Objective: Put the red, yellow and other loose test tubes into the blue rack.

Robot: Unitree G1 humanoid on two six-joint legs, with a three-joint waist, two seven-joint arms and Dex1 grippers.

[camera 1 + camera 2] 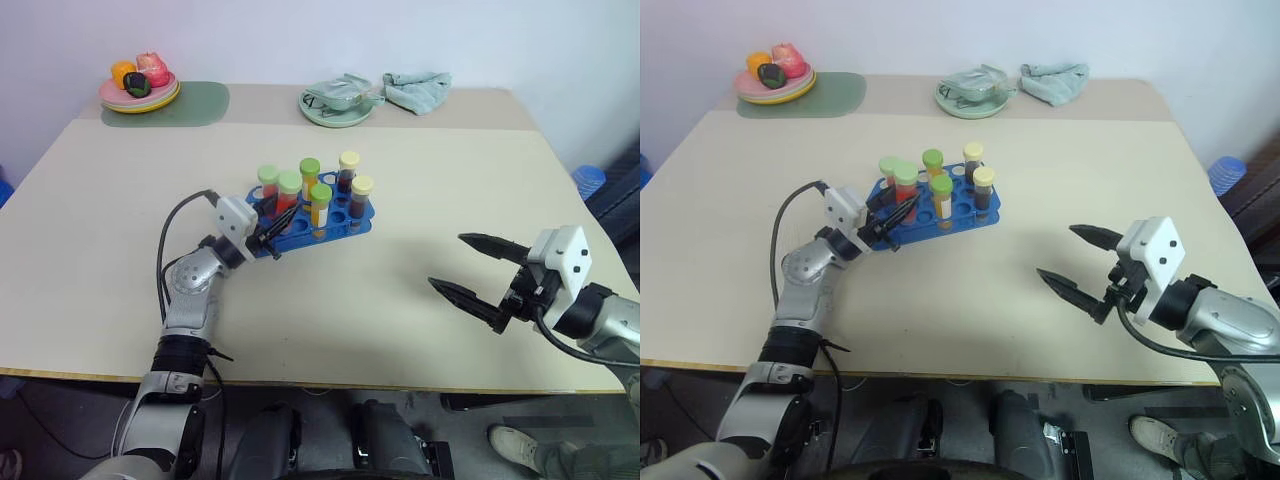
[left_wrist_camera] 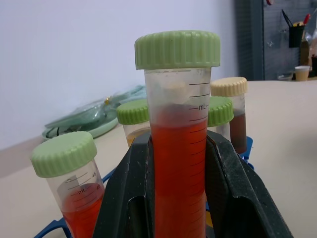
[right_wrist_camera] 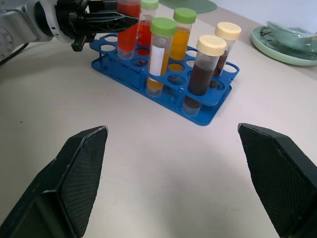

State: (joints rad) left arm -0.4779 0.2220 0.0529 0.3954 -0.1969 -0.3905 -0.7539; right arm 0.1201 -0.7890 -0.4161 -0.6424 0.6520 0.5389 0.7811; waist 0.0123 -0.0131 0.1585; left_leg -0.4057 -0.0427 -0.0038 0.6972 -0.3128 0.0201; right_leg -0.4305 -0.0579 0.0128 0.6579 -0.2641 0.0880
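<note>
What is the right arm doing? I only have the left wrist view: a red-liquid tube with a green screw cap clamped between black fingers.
Observer: The right gripper hovers open above bare table, to the right of the blue plastic rack, holding nothing.
Operator: Is my clamped tube seated in the rack?
Observer: The left gripper holds the red-liquid tube upright at a hole on the rack's end; how deep it sits I cannot tell.
Operator: Any loose tubes left on the table?
Observer: None visible; besides the rack, the beige table carries a plate of toy fruit, a pale green dish and a crumpled cloth at the far edge.
</note>
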